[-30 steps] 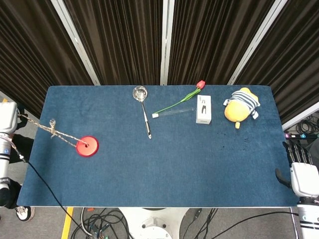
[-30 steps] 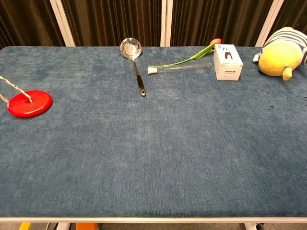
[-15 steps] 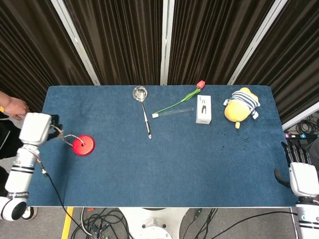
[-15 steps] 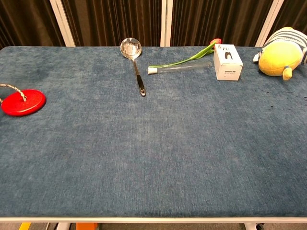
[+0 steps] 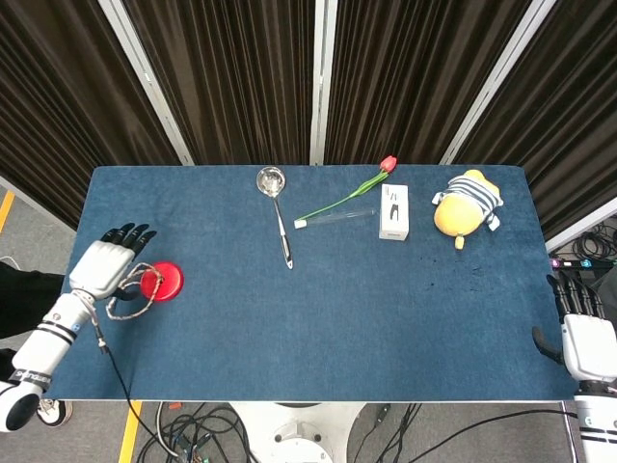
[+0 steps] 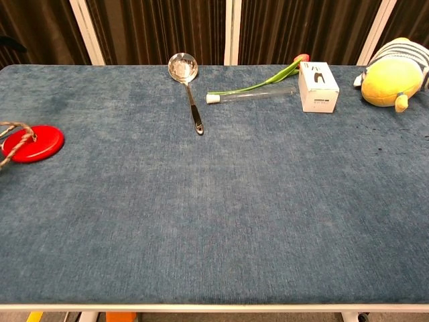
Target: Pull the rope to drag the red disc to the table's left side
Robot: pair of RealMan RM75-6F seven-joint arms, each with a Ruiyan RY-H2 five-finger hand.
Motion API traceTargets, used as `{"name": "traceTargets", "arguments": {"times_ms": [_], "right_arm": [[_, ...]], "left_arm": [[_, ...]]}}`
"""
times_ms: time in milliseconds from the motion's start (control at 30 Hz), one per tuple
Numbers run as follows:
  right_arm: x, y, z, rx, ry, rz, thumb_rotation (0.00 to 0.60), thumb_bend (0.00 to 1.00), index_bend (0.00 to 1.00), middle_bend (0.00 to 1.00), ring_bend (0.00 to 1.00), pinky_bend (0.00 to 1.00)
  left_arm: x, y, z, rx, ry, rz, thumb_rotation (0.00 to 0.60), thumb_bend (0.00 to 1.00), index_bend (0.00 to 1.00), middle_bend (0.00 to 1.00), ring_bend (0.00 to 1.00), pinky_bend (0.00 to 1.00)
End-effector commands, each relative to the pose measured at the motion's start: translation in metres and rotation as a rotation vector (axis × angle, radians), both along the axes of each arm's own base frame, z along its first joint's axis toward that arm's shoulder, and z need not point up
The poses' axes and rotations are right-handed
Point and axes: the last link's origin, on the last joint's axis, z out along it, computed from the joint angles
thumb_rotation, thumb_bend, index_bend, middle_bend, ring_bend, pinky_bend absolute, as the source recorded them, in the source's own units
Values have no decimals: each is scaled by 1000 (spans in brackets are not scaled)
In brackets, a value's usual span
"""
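Since a second before: red disc (image 5: 160,282) dragged along the cloth toward the table's (image 5: 318,338) left edge, rope (image 5: 125,307) gone from a taut line to a slack loop beside it, left hand (image 5: 109,262) brought in from off the edge to lie over the cloth. Left hand released now, dark fingers spread, holding nothing, just beside the disc. Disc rested near the left edge, about midway between front and back. Judged done, or all but. Right hand (image 5: 583,340) hung off the front right corner, holding nothing, fingers apart. Farther back: steel ladle (image 5: 277,222), tulip (image 5: 352,190), white box (image 5: 393,212), plush toy (image 5: 465,207). Dark marks on the box, too small to read.
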Motion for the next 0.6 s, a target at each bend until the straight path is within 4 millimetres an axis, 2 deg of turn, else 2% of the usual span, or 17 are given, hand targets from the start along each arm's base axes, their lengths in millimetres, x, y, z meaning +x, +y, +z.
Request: {"name": "traceTargets", "arguments": {"times_ms": [33, 133, 233, 367, 467, 600], "right_arm": [[0, 0, 0, 1, 0, -2, 600, 271, 0, 0, 0, 0], [-1, 0, -1, 4, -1, 0, 600, 271, 0, 0, 0, 0], [-1, 1, -2, 0, -6, 8, 600, 271, 0, 0, 0, 0], [2, 4, -4, -2, -22, 36, 600, 270, 0, 0, 0, 0], [3, 8, -9, 9, -15, 60, 600, 270, 0, 0, 0, 0], [2, 11, -18, 24, -20, 70, 600, 270, 0, 0, 0, 0]], "left_arm": [[0, -4, 10, 15, 10, 18, 600, 39, 56, 0, 0, 137], [-4, -14, 21, 95, -15, 18, 600, 38, 56, 0, 0, 137], [-12, -33, 29, 236, -73, 9, 600, 37, 75, 17, 0, 144], [-41, -76, 10, 357, -159, 28, 600, 37, 133, 101, 0, 159], [-58, -105, -4, 394, -162, 27, 600, 38, 136, 101, 0, 160], [-73, -133, -13, 417, -183, 48, 600, 39, 136, 103, 0, 160]]}}
